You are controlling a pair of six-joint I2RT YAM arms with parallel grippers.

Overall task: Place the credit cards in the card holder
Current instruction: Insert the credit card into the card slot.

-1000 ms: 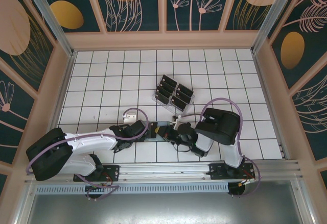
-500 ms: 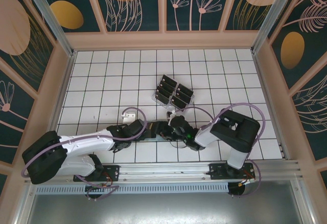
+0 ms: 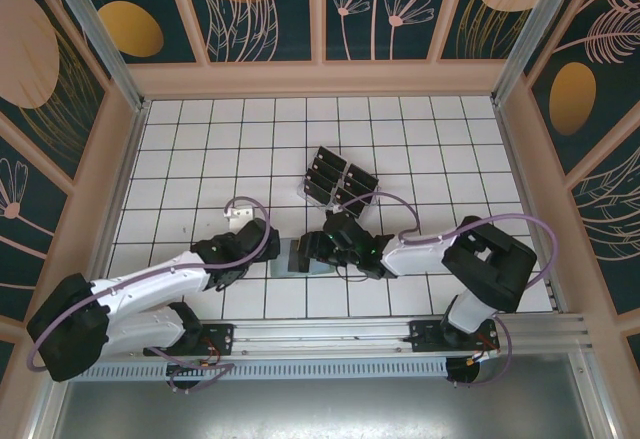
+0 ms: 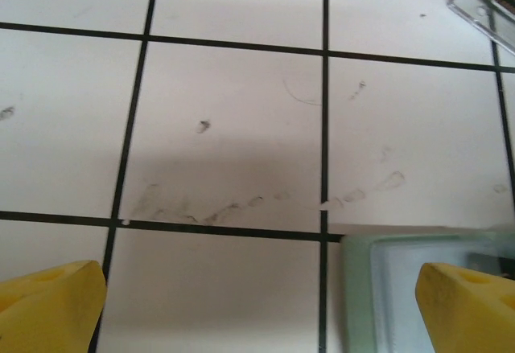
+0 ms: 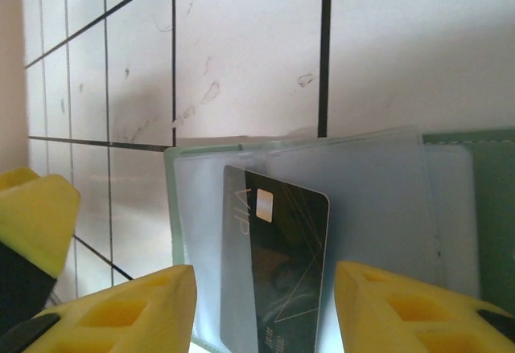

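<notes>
Here, right gripper [image 5: 264, 290] spread, straddling credit card [image 5: 275, 228] (lying in card holder [image 5: 386, 200]); left gripper [image 4: 261, 309] spread, empty.

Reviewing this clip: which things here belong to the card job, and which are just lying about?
Belongs to the job:
card holder, lying open
credit card, against the holder's pale inside
remaining credit cards, standing in the rack

Just lying about:
clear acrylic rack, which only stores the cards and is not where they go
</notes>
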